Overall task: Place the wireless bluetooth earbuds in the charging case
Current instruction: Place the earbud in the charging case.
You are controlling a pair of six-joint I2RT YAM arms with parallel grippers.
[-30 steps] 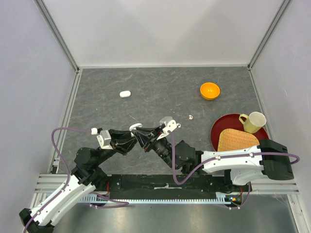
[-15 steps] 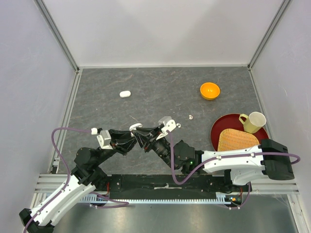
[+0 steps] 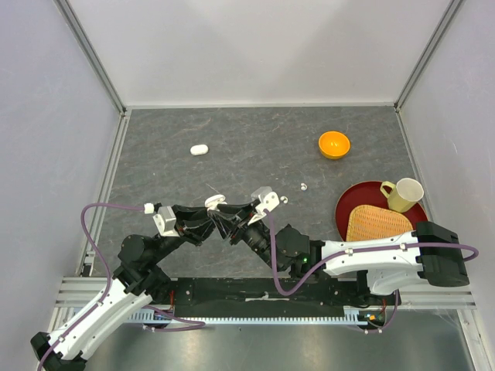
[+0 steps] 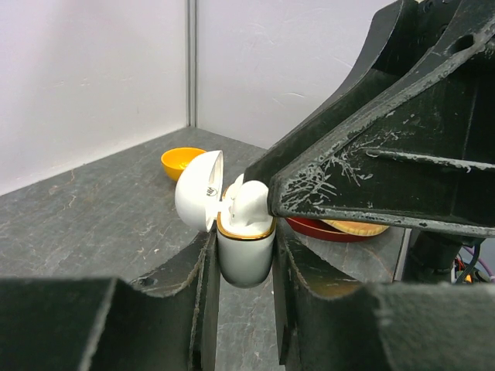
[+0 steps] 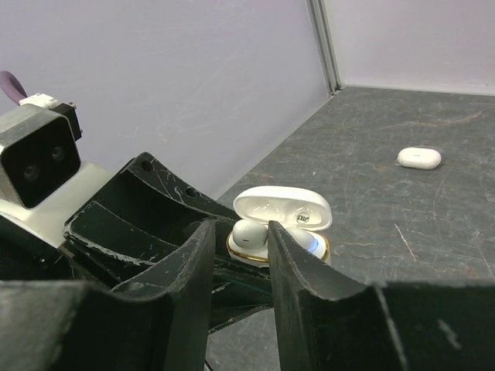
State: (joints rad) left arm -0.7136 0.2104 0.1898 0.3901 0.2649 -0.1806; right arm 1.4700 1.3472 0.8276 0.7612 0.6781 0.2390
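White-and-black arms (image 3: 87, 318); purple cables (image 3: 88, 232); scratched black fingers (image 4: 371, 174)

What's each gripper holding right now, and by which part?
Left gripper clamps the open charging case by its lower body. Right gripper flanks an earbud in it; grip unclear.

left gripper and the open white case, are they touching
Touching. The left wrist view shows the fingers of the left gripper pressed against both sides of the case, with no gap visible.
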